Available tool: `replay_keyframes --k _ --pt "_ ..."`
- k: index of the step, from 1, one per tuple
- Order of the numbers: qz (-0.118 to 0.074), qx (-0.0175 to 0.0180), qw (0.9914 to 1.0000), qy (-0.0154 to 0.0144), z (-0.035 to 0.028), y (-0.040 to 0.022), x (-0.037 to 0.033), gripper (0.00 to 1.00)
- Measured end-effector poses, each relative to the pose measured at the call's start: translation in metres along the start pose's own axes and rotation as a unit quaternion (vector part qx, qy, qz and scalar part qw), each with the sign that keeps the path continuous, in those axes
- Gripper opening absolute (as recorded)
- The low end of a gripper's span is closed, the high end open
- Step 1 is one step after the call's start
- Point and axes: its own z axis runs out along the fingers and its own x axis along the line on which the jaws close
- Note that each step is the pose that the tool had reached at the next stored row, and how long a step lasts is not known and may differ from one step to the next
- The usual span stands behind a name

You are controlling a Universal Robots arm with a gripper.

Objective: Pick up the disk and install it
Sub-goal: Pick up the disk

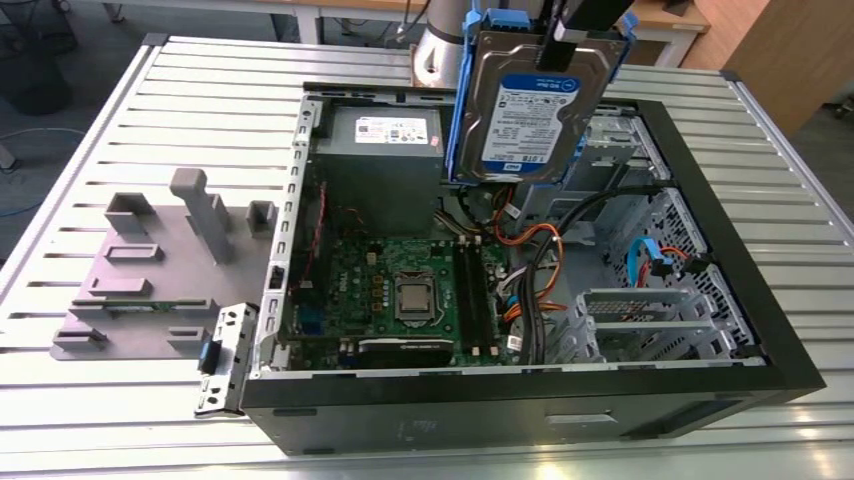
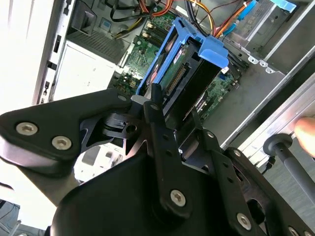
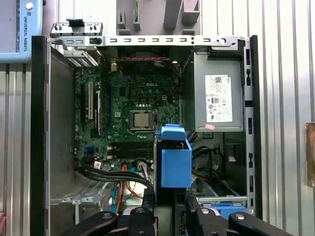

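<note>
Starting at the pincer (image 1: pixel 577 38): clamped on the disk (image 1: pixel 523 112) by its top edge, pinching it across both flat sides in the second wrist view. Hangs near upright, blue-framed, label toward the exterior camera, clear of everything beneath and touching nothing but the pincer. Sits, in the exterior view, at about one o'clock from the motherboard (image 1: pixel 400 290), over the open computer case (image 1: pixel 534 412), with the grey power supply (image 1: pixel 380 150) at its nine o'clock and orange and black cables (image 1: pixel 534 250) at its six. Further out, at about five o'clock, a metal drive cage (image 1: pixel 647 320) near the case's side wall. Beyond the case at nine o'clock, a grey fixture (image 1: pixel 147 260) on the slatted worktop (image 1: pixel 107 430). Judged to be past the pick-up and in the carry toward installing, not yet seated in any bay. Calls, by this reading, for keeping the drive square to its slot, steering clear of the cables, and holding the grip firm right up to seating
</note>
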Motion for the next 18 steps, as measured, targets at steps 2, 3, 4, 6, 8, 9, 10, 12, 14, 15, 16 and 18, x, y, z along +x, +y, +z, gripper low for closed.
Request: replay_keyframes --k 2,3,4,6,8,9,10,12,14,15,16,18 --pt "0.0 0.0 1.0 0.0002 -0.0001 -0.0001 0.0026 0.35" --pt "0.0 0.0 1.0 0.0002 -0.0001 -0.0001 0.004 0.35" --pt "0.0 0.0 1.0 0.0003 -0.0001 -0.0001 0.0053 0.35" --pt "0.0 0.0 1.0 0.0005 -0.0002 -0.0002 0.0078 0.35" --pt "0.0 0.0 1.0 0.0007 -0.0002 -0.0002 0.0101 0.35" --pt "0.0 0.0 1.0 0.0008 -0.0002 -0.0002 0.011 0.35" --pt "0.0 0.0 1.0 0.0009 -0.0003 -0.0003 0.012 0.35" --pt "0.0 0.0001 1.0 0.0011 -0.0003 -0.0003 0.0139 0.35" --pt "0.0 0.0 1.0 0.0014 -0.0003 -0.0004 0.0159 0.35" --pt "0.0 0.0 1.0 0.0015 -0.0004 -0.0004 0.017 0.35" --pt "0.0 0.0 1.0 0.0016 -0.0004 -0.0004 0.018 0.35" --pt "0.0 0.0 1.0 0.0019 -0.0005 -0.0005 0.02 0.35"
